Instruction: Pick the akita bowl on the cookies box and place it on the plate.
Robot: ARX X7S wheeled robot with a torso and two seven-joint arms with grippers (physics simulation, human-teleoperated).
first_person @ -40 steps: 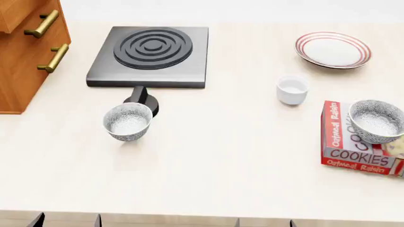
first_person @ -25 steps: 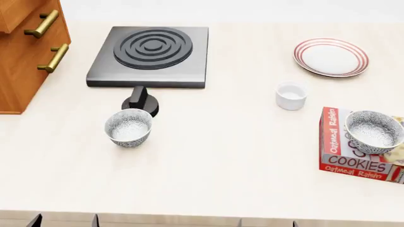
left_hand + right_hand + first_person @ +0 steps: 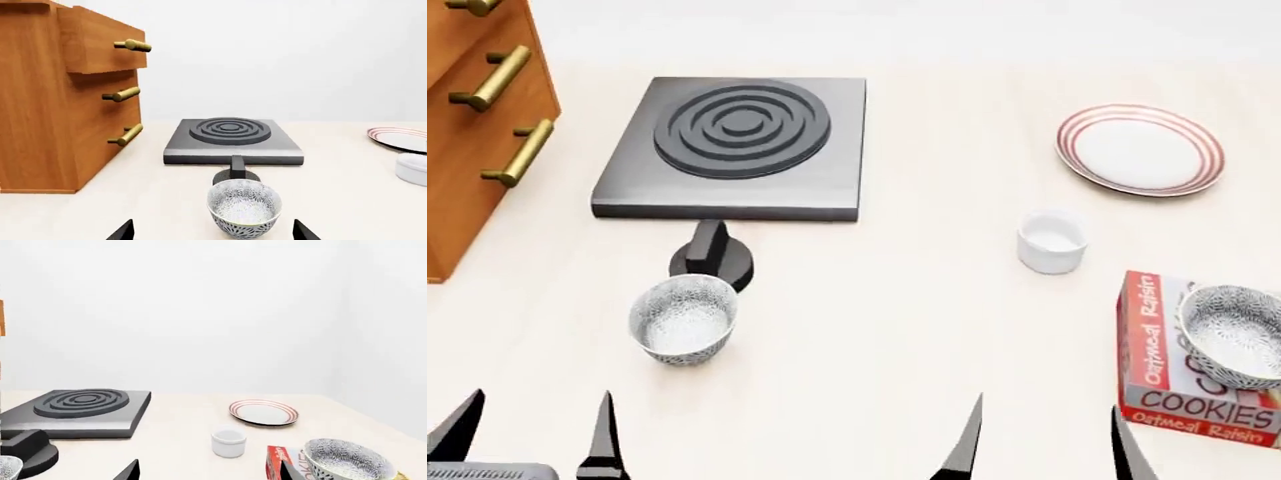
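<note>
Still on cookies box [image 3: 1158, 350], akita bowl [image 3: 1233, 335]

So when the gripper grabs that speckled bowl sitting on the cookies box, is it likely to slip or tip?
The akita bowl looks rigid and glossy, so its curved wall may slip between fingers; a grip across the rim seems safer. It is deep on a narrow foot and sits near the edge of the cookies box, so a sideways nudge could probably tip it off. It likely lifts without flexing.

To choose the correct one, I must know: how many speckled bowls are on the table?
2. One akita bowl sits on the cookies box; its twin bowl stands on the table by the stove knob.
</note>
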